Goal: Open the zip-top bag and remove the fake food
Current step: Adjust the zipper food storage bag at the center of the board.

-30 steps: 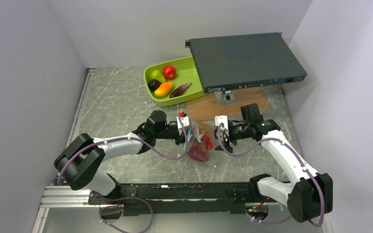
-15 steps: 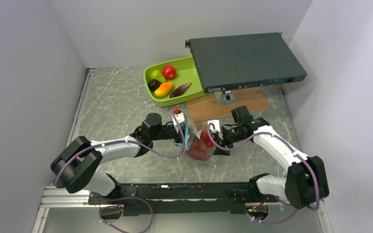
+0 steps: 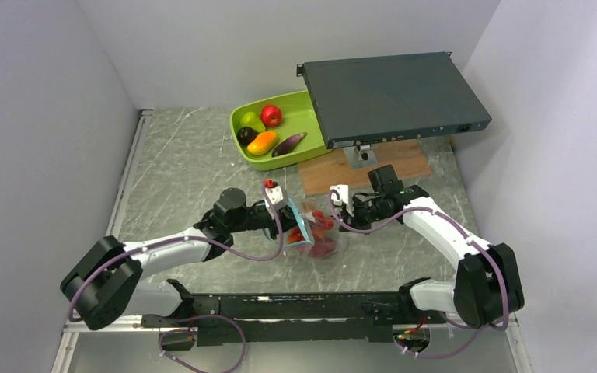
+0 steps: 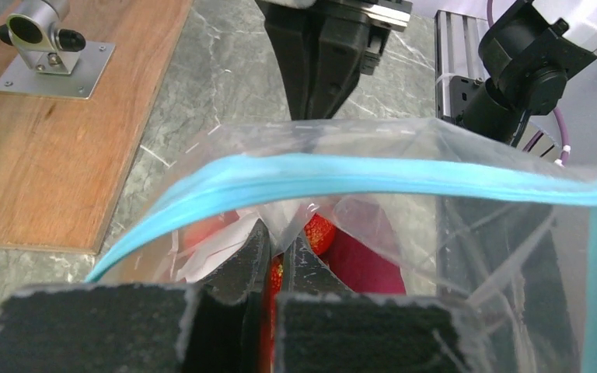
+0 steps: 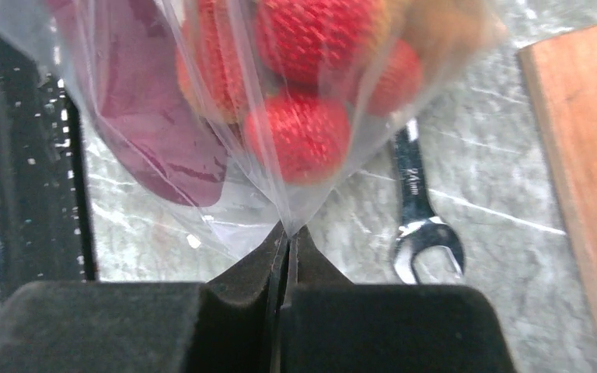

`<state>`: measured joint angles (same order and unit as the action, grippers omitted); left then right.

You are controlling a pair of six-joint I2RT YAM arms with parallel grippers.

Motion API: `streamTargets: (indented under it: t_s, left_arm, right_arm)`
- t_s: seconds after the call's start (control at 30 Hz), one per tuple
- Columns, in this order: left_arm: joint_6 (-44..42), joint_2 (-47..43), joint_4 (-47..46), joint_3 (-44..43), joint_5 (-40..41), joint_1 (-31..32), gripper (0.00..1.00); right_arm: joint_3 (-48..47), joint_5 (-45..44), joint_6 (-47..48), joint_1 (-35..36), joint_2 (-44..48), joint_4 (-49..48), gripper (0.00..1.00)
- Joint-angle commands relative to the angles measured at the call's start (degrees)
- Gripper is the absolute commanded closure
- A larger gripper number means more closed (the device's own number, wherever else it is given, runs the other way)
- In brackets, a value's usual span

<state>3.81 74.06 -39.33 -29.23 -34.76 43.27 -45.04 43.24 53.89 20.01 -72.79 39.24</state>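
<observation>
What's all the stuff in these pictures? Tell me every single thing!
zip-top bag: one, clear with a blue strip, mid-table, held between both end effectors
fake food in the bag: several, red bumpy pieces plus a dark purple one, exact count unclear
tray: one, lime green, back of the table
fake food in the tray: five, red apple, green pear, dark plum, orange mango, purple eggplant
flat box: one, dark grey, back right
metal stand: one, silver, on the board
wooden board: one, brown, below the box
wrench: one, silver, on the table near the board
table: one, grey marbled
left end effector: black, shut on the bag
right end effector: black, shut on the bag
</observation>
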Motion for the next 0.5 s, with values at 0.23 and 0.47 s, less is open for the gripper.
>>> streamTargets:
  t_s: [0.23, 0.47]
  left_arm:
    - [2.8, -12.4, 1.8, 3.1, 1.0, -3.3, 1.00]
    - [8.0, -14.7, -2.9, 3.5, 0.9, -5.7, 1.00]
  right_arm:
    - [0.7, -11.2, -2.7, -0.9, 2.0, -5.1, 1.00]
    - [0.8, -9.2, -1.3, -0.2, 3.1, -4.2, 1.00]
